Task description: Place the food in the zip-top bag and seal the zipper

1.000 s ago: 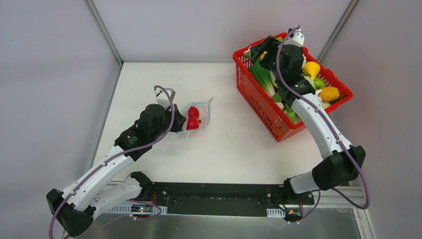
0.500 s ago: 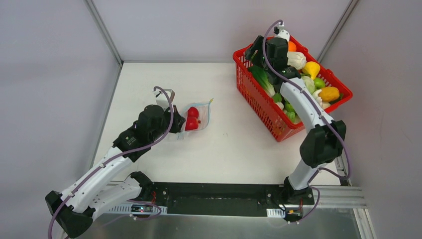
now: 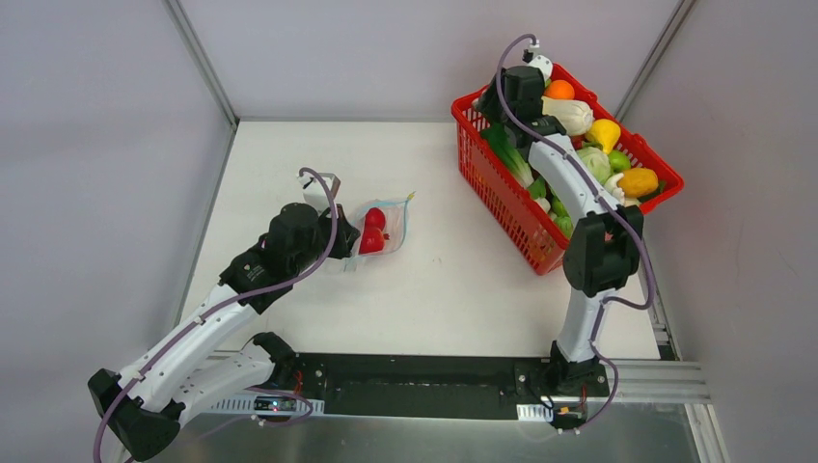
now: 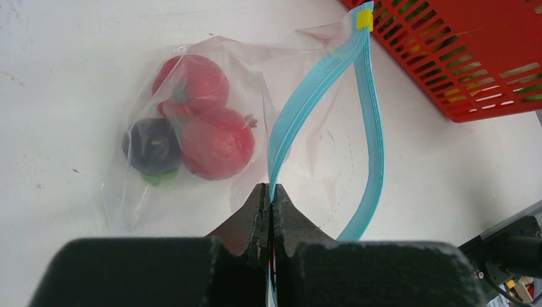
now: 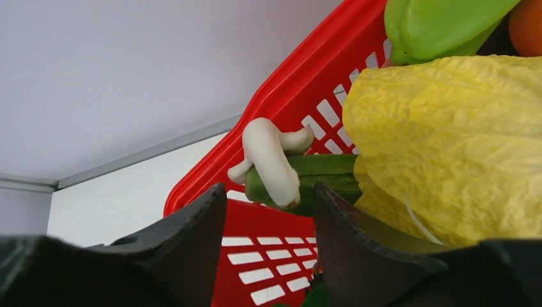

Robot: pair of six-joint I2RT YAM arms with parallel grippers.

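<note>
**Three pieces bagged, zipper unsealed**

The zip-top bag (image 4: 192, 54) is held up by its mouth over the worktop (image 3: 453, 280), toward its left edge and about midway between near and far. Inside it sit two red pomegranates (image 4: 214, 144) and a dark purple ball (image 4: 152, 146), pressed together. The left pincer (image 4: 270, 192) is fully closed on one strip of the teal zipper (image 4: 305, 96). The other strip bows away from it, so the mouth gapes and nothing is sealed.

At the far right corner stands the red basket (image 5: 281, 96), well apart from the bag and heaped with food. The right pincer (image 5: 268, 198) is at the basket's far end with its jaws partly apart. A small white radish-like piece (image 5: 271, 160) lies on a green one just beyond the tips, beside a yellow leafy cabbage (image 5: 447, 141). It looks framed for a grasp, not gripped.

By my reading the filling is partway done — this piece has yet to be clamped, carried across and dropped in. How many more must follow cannot be told. The zipper comes last.
</note>
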